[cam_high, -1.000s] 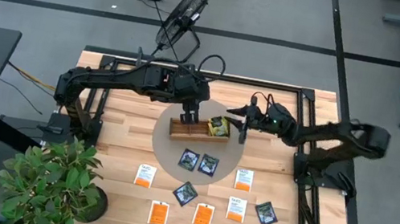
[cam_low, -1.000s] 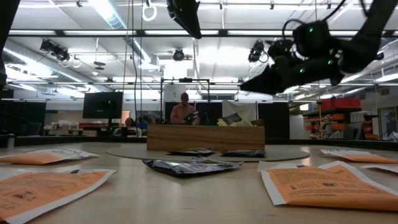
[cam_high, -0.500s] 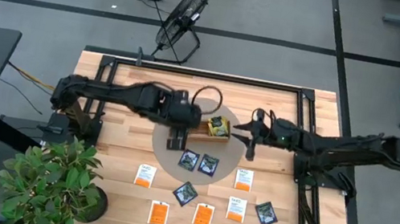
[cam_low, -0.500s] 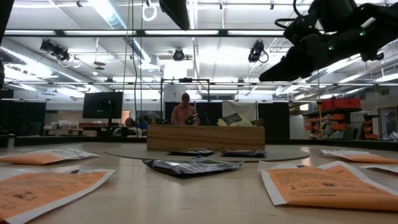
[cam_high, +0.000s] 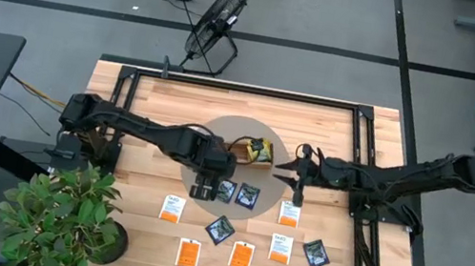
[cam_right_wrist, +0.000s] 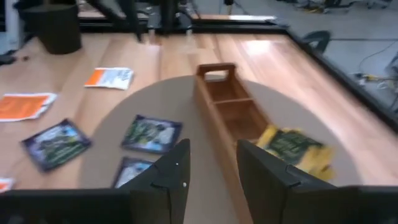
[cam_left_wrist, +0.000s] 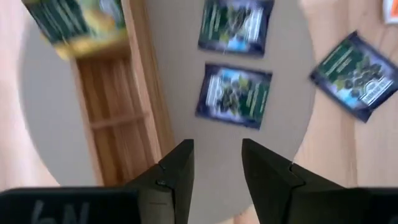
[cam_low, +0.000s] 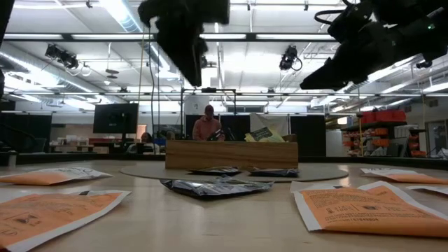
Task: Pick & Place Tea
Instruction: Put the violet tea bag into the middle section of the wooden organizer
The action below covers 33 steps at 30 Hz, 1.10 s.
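Observation:
Two yellow-green tea packets (cam_high: pixel 260 150) stand in the right end of the wooden tray (cam_left_wrist: pixel 115 106), which lies on a round grey mat (cam_high: pixel 273 182). Two dark packets (cam_high: pixel 225 190) (cam_high: pixel 247 195) lie flat on the mat, near side of the tray. Other dark, white-and-orange and orange packets (cam_high: pixel 241 255) lie flat on the table toward the near edge. My left gripper (cam_left_wrist: pixel 216 165) is open above the mat, beside the left dark packet (cam_left_wrist: pixel 234 96). My right gripper (cam_right_wrist: pixel 213 168) hovers open over the mat's right edge, facing the tray (cam_right_wrist: pixel 230 102).
A potted plant (cam_high: pixel 59 214) stands at the table's near left corner. A black frame rail (cam_high: pixel 246 84) borders the table. A fan (cam_high: pixel 216 15) stands on the floor beyond the far edge. A person (cam_low: pixel 207 126) sits far back in the room.
My left gripper has moved from above the tray toward the table's near edge and down, and now hovers by the dark packets. My right gripper has also moved toward the near edge, away from the tray's right end. No packet has moved.

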Tool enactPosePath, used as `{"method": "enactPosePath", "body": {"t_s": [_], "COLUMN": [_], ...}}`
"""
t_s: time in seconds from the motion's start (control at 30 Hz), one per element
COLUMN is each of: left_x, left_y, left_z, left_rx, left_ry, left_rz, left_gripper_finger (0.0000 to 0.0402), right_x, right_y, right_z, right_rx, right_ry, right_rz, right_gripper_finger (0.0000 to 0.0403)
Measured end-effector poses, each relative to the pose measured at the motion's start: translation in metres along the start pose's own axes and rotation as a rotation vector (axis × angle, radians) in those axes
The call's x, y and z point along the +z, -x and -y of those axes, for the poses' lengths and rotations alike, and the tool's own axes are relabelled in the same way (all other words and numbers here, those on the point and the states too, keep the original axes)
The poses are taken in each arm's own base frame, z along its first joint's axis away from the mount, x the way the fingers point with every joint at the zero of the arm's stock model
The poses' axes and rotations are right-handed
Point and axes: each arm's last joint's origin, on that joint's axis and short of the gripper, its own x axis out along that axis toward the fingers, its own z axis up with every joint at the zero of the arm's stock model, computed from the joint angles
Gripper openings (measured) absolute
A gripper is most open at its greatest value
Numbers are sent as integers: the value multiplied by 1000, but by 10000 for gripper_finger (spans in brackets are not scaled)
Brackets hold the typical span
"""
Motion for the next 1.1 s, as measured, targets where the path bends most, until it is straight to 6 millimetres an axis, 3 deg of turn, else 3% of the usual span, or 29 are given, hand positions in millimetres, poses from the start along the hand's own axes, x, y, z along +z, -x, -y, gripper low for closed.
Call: {"method": "enactPosePath", "body": {"t_s": [0.4, 0.6, 0.9, 1.1], "left_x": [-27, -34, -37, -36], "left_y": [-30, -35, -33, -33], "left_z": [3, 9, 29, 32], "left_rx": [-94, -91, -95, -97], "left_ry": [64, 85, 7, -60], "left_rz": [-121, -153, -159, -138], "left_gripper_finger": [105, 90, 78, 78], "right_x": [-17, -33, -8, -15], "right_y": [8, 13, 26, 28], "right_z": [-28, -28, -26, -19], "right_rx": [59, 36, -25, -46], "right_ry": [-26, -47, -58, -141], "right_rz": [-153, -331, -575, -686], "right_gripper_finger": [139, 140, 173, 200]}}
